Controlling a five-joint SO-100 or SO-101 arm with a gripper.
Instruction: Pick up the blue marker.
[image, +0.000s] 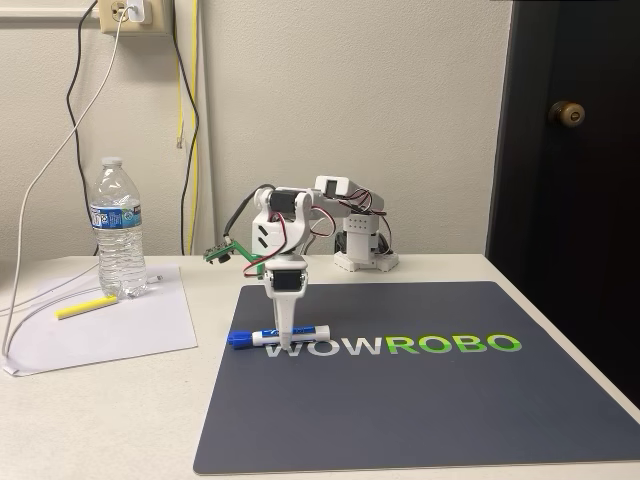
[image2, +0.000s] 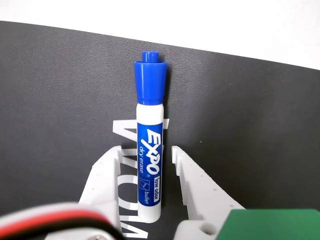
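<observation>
Your blue marker (image2: 149, 150) lies flat on the dark mat (image: 450, 400), across the white letters. In the fixed view its long axis runs left to right, cap to the left, and the hand (image: 283, 340) covers its middle. The hand's fingers (image2: 200, 185) stand apart on both sides of the barrel, not touching it; their bases are cut off.

"WOWROBO" on the mat (image: 420, 400), blue marker (image2: 149, 165) label — "EXPO dry erase" (low odor)
</observation>
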